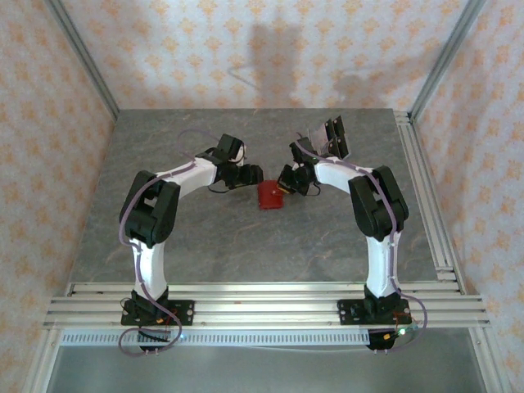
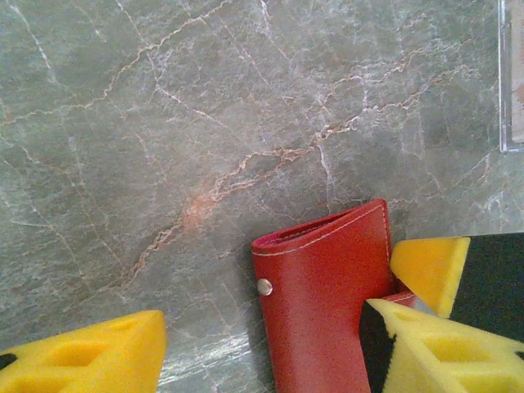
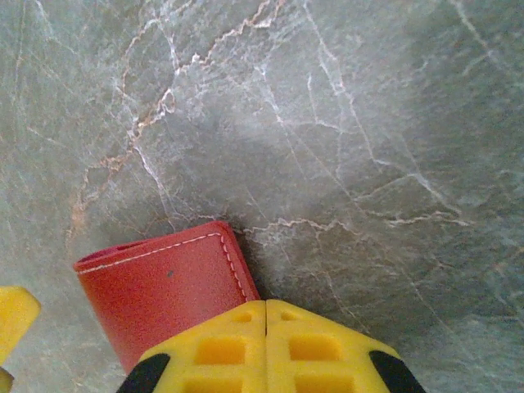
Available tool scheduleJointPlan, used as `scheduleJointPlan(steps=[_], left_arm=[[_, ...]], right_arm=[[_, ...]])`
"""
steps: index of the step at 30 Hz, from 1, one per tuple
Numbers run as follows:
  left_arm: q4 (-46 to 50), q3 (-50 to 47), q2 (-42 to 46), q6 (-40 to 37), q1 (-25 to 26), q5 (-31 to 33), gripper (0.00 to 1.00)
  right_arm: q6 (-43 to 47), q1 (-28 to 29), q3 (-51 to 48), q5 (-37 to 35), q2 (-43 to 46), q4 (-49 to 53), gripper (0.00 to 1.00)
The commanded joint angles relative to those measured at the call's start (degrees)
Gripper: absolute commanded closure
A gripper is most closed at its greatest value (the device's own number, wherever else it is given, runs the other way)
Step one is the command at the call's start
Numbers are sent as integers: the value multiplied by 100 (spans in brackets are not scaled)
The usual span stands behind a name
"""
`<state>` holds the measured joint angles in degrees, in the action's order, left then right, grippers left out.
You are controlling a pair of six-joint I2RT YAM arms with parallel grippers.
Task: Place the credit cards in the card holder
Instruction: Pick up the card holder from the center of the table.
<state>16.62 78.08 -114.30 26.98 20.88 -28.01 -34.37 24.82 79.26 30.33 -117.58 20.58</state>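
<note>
Lying between left gripper [image 2: 266, 323] and right gripper [image 3: 266, 309], the card holder [image 2: 327, 286].

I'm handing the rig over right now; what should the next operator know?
Left gripper: open, straddling the wallet.
Right gripper: shut at the wallet's edge; whether it grips anything is unclear.
The wallet lies folded at centre; the cards seem to stand at the far right.
Done: no card seen in the wallet.
Left: open it, load the cards.
</note>
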Motion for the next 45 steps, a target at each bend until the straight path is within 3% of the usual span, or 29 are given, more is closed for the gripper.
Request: scheduleJointPlan(steps=[1, 12, 35, 45], left_arm=[[165, 207, -97, -44, -5, 85, 35], [168, 329, -259, -62, -6, -102, 33], [-191, 831, -901, 236, 293, -629, 35], [-2083, -168, -353, 1194, 303, -1224, 42]], right_arm=[[25, 16, -125, 114, 141, 35, 100], [-87, -9, -381, 311, 489, -220, 100], [-185, -18, -508, 253, 140, -355, 100], [-205, -68, -535, 246, 60, -394, 100]])
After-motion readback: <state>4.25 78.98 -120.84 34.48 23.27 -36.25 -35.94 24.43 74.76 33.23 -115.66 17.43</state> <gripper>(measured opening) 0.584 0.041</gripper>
